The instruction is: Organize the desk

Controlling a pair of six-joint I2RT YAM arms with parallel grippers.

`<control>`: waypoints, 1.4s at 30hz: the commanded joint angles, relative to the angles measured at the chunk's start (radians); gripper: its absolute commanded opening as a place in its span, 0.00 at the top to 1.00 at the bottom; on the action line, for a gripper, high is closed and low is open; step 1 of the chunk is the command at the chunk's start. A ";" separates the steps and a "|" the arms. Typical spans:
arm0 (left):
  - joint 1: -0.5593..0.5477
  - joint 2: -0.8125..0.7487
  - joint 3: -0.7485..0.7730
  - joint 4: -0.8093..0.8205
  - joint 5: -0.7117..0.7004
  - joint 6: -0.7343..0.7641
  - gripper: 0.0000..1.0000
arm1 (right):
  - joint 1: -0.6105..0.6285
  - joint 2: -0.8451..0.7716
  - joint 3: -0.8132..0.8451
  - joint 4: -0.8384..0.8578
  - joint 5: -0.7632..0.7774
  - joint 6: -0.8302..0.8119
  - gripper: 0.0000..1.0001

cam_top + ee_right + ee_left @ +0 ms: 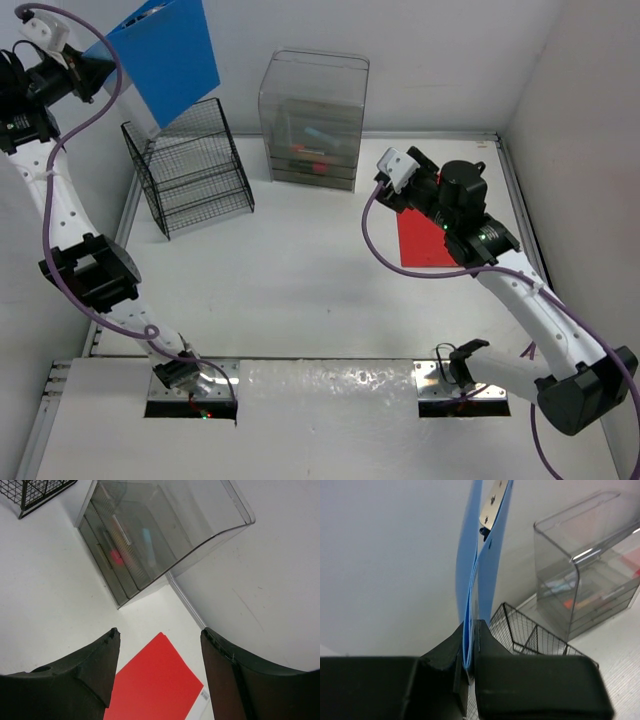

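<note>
The white desk (300, 290) fills the top view. My left gripper (95, 68) is raised at the far left, shut on the edge of a blue folder (165, 55) that hangs in the air above the black wire rack (190, 165). In the left wrist view the blue folder (485, 565) stands edge-on, pinched at my gripper (470, 635). My right gripper (393, 195) hovers open over a red folder (425, 240) lying flat on the desk at the right. The right wrist view shows the red folder (155, 685) below my open gripper (160, 642), with nothing held.
A clear plastic drawer box (312, 120) with small items inside stands at the back centre, also seen as the drawer box (150, 535) ahead of the right gripper. The wire rack (530, 635) sits at the back left. White walls close the back and right side.
</note>
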 commanded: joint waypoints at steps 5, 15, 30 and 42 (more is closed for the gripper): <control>0.009 -0.007 0.001 -0.138 -0.019 0.178 1.00 | 0.004 0.007 0.008 0.036 0.012 0.001 0.36; 0.043 -0.128 -0.082 -0.027 0.078 0.182 1.00 | 0.004 0.034 0.024 0.005 0.013 -0.007 0.36; 0.172 -0.271 -0.254 0.172 0.212 -0.073 1.00 | 0.004 0.011 0.008 -0.010 0.016 0.001 0.36; 0.169 -0.262 -0.323 0.118 0.176 0.000 1.00 | 0.004 -0.005 -0.014 -0.016 0.017 -0.007 0.35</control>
